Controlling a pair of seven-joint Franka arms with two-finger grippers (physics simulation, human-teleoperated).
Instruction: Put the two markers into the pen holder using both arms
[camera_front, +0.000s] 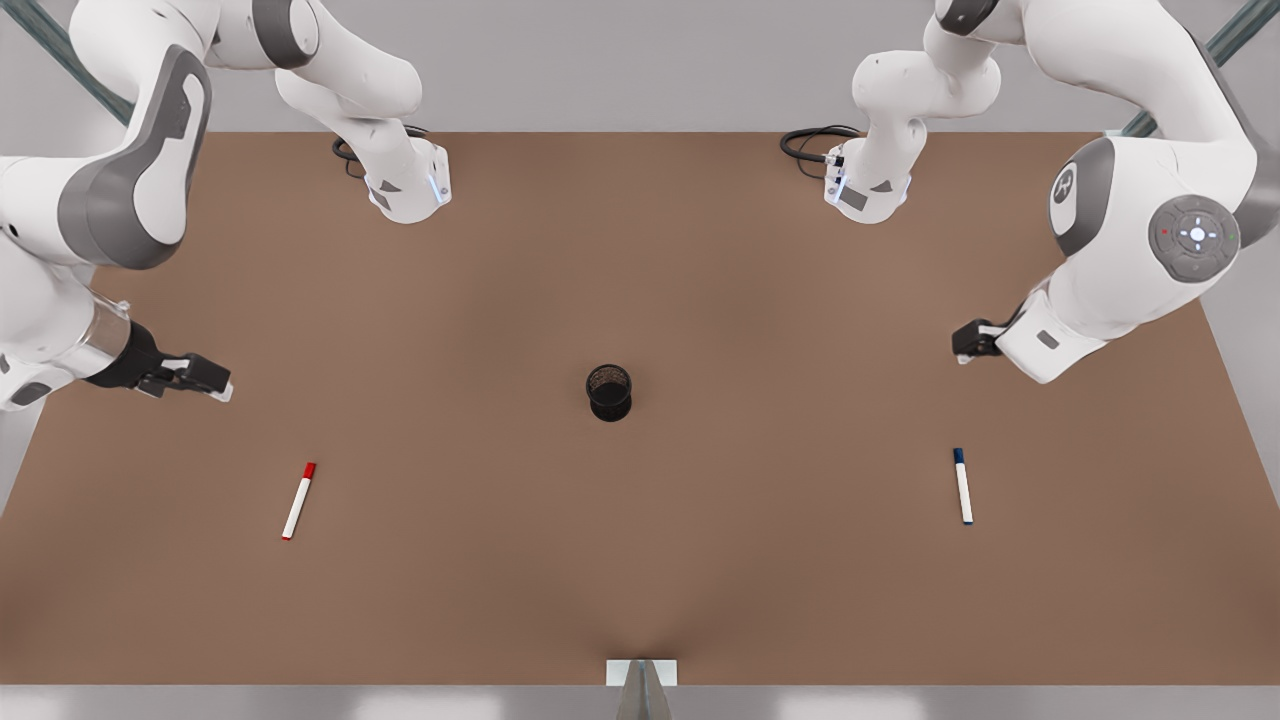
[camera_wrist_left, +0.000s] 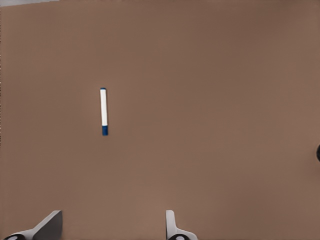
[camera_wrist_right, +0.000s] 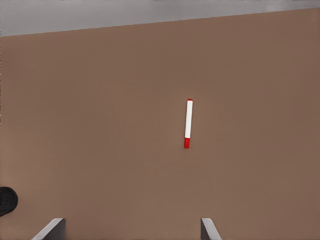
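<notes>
Front view: the holder (camera_front: 609, 392) stands upright mid-surface (camera_front: 640, 560), with nothing in it that I can make out. The red marker (camera_front: 298, 501) lies flat toward the near left, well apart from the holder, long axis running near to far with a slight lean, cap at the far end tipped a little toward the right. The blue marker (camera_front: 962, 486) lies flat toward the near right, almost straight near to far, cap at the far end. The right pincer (camera_front: 205, 382) hangs above the surface at the left edge, farther back than the red marker; the left pincer (camera_front: 968, 342) hangs at the right side, farther back than the blue one. Neither carries anything.

Left wrist view: the left pincer's fingers (camera_wrist_left: 171, 222) are spread wide and released, bare surface between them, the blue marker (camera_wrist_left: 104, 111) ahead and off to one side, its cap end nearer the camera.

Right wrist view: the right pincer's fingers (camera_wrist_right: 208, 227) are likewise spread and released; the red marker (camera_wrist_right: 188, 123) lies ahead, cap end nearer, the holder (camera_wrist_right: 7, 200) at the frame edge.

Judgement: this is the approach step, nothing picked up yet. Next, each pincer should move over its marker, turn so the fingers close across the barrel, and descend
</notes>
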